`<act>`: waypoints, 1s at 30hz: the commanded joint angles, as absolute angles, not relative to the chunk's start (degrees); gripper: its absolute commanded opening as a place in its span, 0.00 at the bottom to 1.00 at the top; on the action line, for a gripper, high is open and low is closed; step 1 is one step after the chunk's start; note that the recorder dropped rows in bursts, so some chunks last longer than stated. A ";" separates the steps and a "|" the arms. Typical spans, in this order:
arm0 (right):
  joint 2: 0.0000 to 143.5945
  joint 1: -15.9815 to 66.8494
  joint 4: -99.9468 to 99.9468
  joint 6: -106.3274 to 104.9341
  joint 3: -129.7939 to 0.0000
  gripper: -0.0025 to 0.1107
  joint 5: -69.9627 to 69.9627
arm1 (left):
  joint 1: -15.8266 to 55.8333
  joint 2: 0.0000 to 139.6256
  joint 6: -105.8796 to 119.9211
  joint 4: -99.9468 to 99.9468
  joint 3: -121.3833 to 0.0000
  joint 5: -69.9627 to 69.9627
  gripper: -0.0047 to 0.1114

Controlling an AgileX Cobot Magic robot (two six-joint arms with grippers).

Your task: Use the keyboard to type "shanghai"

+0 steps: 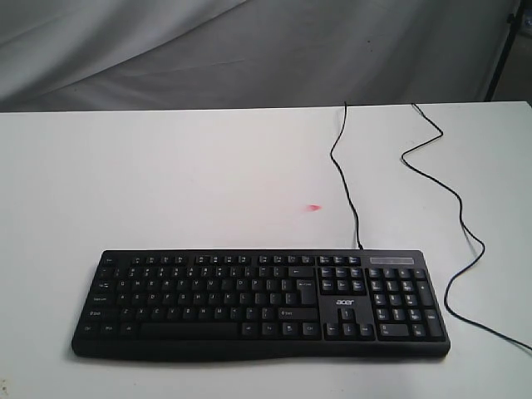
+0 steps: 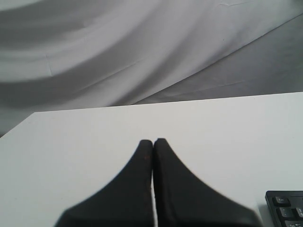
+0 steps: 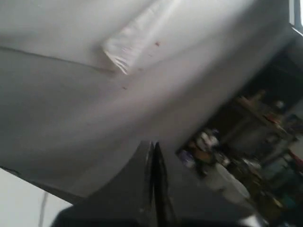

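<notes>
Keyboard (image 1: pixel 258 303), a wide black full-size plastic one with a number pad and a white "acer" logo, lies flat near the front edge of the broad white table (image 1: pixel 166 183). Its thin black cable (image 1: pixel 345 183) trails off toward the grey cloth backdrop (image 1: pixel 166 50).

Neither arm shows over the table from where I stand. The left gripper (image 2: pixel 152 142) has its two black fingers pressed together with nothing between them. It hovers above bare table, and only one corner of the keyboard (image 2: pixel 286 210) shows off to the side, well apart from the tips. The right gripper (image 3: pixel 152 144) is likewise pinched together and empty. It points up at the cloth and the room clutter, with no keyboard in its sight.

No key looks touched yet, so I'd say the step is getting to the first letter. Closed fingers make a good single poking tip. It should come down squarely over the "s", in the left part of the home row, press that key alone without touching its neighbours, then lift clear. The legends are too small to read from here.
</notes>
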State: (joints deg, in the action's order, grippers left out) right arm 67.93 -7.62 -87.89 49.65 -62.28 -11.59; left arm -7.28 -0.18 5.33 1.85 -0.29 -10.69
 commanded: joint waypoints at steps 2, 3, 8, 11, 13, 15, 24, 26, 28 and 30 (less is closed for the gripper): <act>69.72 -7.93 -82.58 48.53 -65.97 0.02 -25.35 | -7.07 0.00 5.18 1.82 0.00 -10.52 0.05; 70.43 -7.93 -78.66 46.09 -67.24 0.02 -27.42 | -7.07 0.00 5.18 1.82 0.00 -10.52 0.05; 77.36 -7.93 -32.64 6.29 -80.69 0.02 -37.34 | -7.07 0.00 5.18 1.82 0.00 -10.52 0.05; 82.56 -7.93 0.44 -22.00 -88.01 0.02 -44.57 | -7.07 0.00 5.18 1.82 0.00 -10.52 0.05; 84.32 -7.93 13.59 -36.94 -88.45 0.02 -45.76 | -7.07 0.00 5.18 1.82 0.00 -10.52 0.05; 85.48 -7.93 25.12 -47.03 -88.45 0.02 -45.76 | -7.07 0.00 5.18 1.82 0.00 -10.52 0.05; 90.51 -7.93 44.99 -62.69 -88.33 0.02 -51.74 | -7.07 0.00 5.18 1.82 0.00 -10.52 0.05; 92.64 -7.88 47.19 -65.58 -88.33 0.02 -56.16 | -7.07 0.00 5.18 1.82 0.00 -10.52 0.05; 95.22 -6.92 47.69 -67.68 -88.33 0.02 -58.52 | -7.07 0.00 5.18 1.82 0.00 -10.52 0.05; 97.61 -5.52 47.69 -68.76 -88.33 0.02 -58.42 | -7.07 0.00 5.18 1.82 0.00 -10.52 0.05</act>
State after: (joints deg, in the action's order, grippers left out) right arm 94.94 -6.93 46.38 -66.12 -88.12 -56.74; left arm -7.28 -0.18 5.33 1.85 -0.29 -10.69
